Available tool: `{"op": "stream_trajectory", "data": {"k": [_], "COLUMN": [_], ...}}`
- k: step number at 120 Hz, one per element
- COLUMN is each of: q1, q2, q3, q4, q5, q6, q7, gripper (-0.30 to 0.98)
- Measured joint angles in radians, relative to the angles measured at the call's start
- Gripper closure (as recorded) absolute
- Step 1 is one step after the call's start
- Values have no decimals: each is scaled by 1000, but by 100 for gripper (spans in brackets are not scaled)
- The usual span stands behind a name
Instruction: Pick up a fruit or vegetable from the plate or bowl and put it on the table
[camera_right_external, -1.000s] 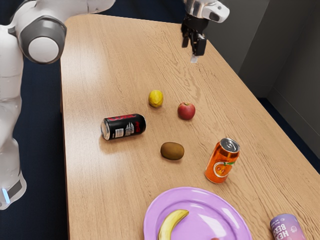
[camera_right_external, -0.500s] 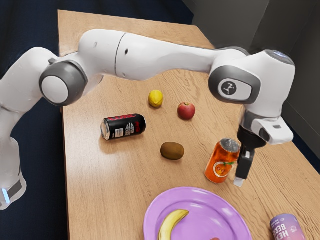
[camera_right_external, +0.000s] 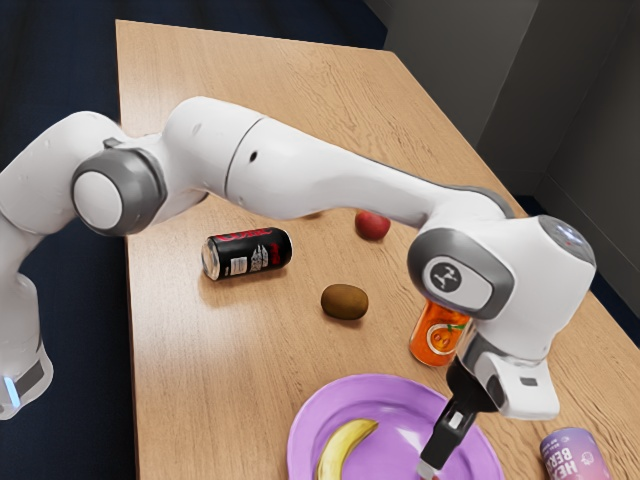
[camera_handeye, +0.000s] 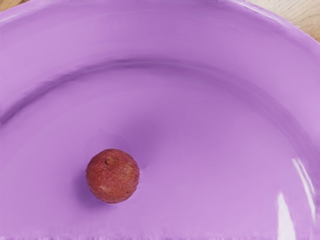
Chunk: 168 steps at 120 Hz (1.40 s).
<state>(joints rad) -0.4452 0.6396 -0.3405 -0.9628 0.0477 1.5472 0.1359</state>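
Red fruit (camera_handeye: 112, 176) just below gripper (camera_right_external: 430, 467)

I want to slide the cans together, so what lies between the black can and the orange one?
In the exterior view, a brown kiwi lies between the black can and the orange can.

The rounded white arm (camera_right_external: 300, 170) has 2 grey-ringed caps (camera_right_external: 98, 201) and 1 pale-blue strip (camera_right_external: 11, 391).

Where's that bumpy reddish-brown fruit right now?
The bumpy fruit is on the purple plate, at the exterior view's bottom edge, close by the end effector and to the exterior view's right of the banana.
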Motion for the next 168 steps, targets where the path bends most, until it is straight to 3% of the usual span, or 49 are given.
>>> {"op": "stream_trajectory", "data": {"k": [14, 28, 76, 106, 168], "q1": [-105, -147, -70, -78, -80], "q2": [-42, -56, -27, -25, 24], "q3": [171, 210, 110, 112, 117], "q4": [-3, -35, -92, -79, -51], "q5": [-49, -85, -138, -64, -12], "q6": [0, -2, 7, 23, 95], "q7": [0, 0, -9, -5, 75], "gripper": [0, 0, 0, 0, 0]}}
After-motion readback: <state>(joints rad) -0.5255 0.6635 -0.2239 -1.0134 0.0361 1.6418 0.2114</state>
